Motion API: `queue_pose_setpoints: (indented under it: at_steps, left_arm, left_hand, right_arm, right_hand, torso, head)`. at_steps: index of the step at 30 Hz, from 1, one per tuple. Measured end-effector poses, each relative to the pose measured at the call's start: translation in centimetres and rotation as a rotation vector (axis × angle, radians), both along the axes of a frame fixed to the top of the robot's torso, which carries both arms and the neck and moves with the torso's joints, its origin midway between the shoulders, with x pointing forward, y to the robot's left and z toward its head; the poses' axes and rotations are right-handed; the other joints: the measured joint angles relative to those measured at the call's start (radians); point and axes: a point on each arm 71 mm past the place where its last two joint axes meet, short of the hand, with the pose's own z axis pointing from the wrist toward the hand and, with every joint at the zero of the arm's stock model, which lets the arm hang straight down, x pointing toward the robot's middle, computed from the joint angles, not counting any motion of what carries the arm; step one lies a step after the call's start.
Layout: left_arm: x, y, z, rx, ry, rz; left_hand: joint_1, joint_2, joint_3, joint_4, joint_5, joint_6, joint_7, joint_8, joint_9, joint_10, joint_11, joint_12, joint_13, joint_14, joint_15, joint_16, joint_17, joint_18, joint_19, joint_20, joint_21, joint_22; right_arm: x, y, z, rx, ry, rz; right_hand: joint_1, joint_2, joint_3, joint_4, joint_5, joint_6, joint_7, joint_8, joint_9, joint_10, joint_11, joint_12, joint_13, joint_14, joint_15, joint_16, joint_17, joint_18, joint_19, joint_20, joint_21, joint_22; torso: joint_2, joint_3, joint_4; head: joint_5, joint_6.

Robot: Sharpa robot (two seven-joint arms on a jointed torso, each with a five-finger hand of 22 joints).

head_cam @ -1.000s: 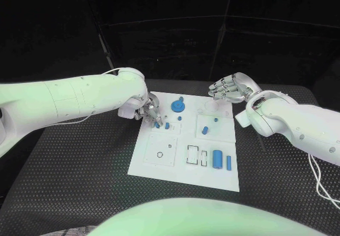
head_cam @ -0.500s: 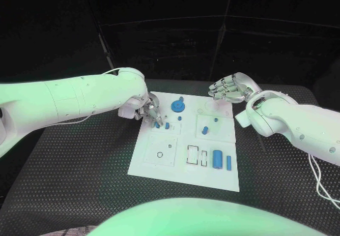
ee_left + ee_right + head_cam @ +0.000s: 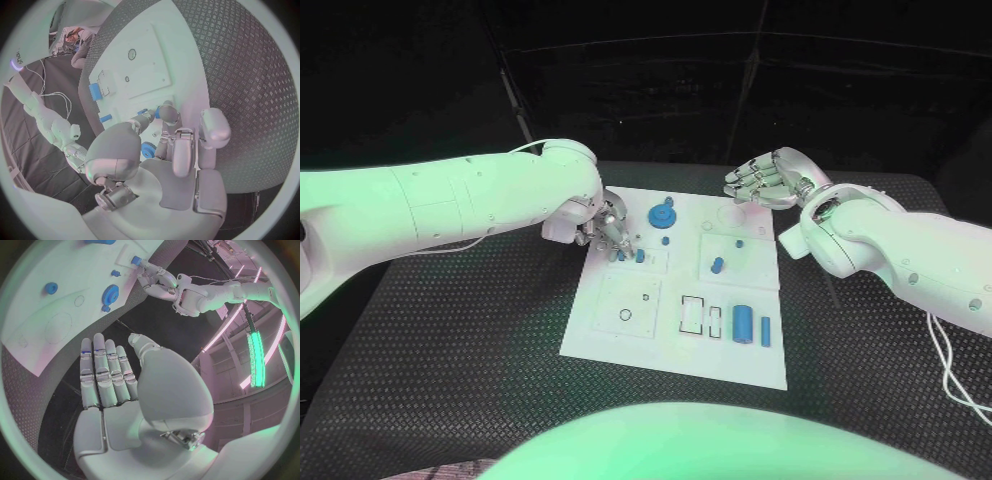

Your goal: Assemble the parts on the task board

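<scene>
The white task board [image 3: 635,330] lies in the middle of the black table. My left hand [image 3: 600,228] reaches down over the board's far left part, thumb and a finger pinching a small blue peg [image 3: 620,255] that stands on the board; a second small peg [image 3: 639,256] stands just beside it. In the left wrist view the peg [image 3: 144,112] shows at the thumb tip. My right hand [image 3: 759,180] hovers above the board's far right corner, fingers straight, holding nothing. The right wrist view shows its flat fingers [image 3: 103,372].
On the board are a round blue gear-like part [image 3: 662,215], a small blue stud [image 3: 668,240], a blue piece [image 3: 717,265], a blue cylinder [image 3: 744,324] and a thin blue bar [image 3: 766,331]. Empty slots [image 3: 694,313] lie near the front.
</scene>
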Motion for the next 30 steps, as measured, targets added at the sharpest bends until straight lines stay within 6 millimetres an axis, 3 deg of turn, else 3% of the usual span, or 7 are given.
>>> queue_pose_setpoints:
  at_steps: [19, 30]
  left_arm:
    - [0.0, 0.3, 0.0, -0.004, -0.011, 0.013]
    - [-0.1, 1.6, 0.3, -0.029, -0.057, 0.059]
  left_hand:
    - [-0.015, -0.005, -0.016, 0.007, 0.0, 0.003, 0.004, -0.004, -0.003, -0.004, 0.004, -0.002, -0.008, 0.0, 0.0, 0.0, 0.0, 0.0, 0.0, 0.0, -0.014, -0.01]
    - [-0.065, -0.054, -0.099, 0.032, 0.0, -0.004, 0.011, -0.008, -0.004, -0.023, 0.013, -0.023, -0.032, 0.0, 0.0, 0.0, 0.0, 0.0, -0.003, 0.003, -0.031, -0.026]
  right_arm:
    - [0.0, 0.0, 0.0, 0.0, 0.001, 0.001]
    - [0.1, 0.1, -0.1, -0.001, 0.002, 0.001]
  right_hand:
    - [0.0, 0.0, 0.0, 0.0, 0.0, 0.0, 0.0, 0.0, 0.0, 0.0, 0.0, 0.0, 0.0, 0.0, 0.0, 0.0, 0.0, 0.0, 0.0, 0.0, -0.002, 0.0]
    - [0.0, 0.0, 0.0, 0.0, 0.0, 0.0, 0.0, 0.0, 0.0, 0.0, 0.0, 0.0, 0.0, 0.0, 0.0, 0.0, -0.001, 0.0, 0.0, 0.0, -0.004, -0.001]
  torso:
    - [0.0, -0.0001, 0.0]
    - [-0.001, -0.0002, 0.0002]
  head:
    - [-0.004, 0.0]
    - [-0.006, 0.0]
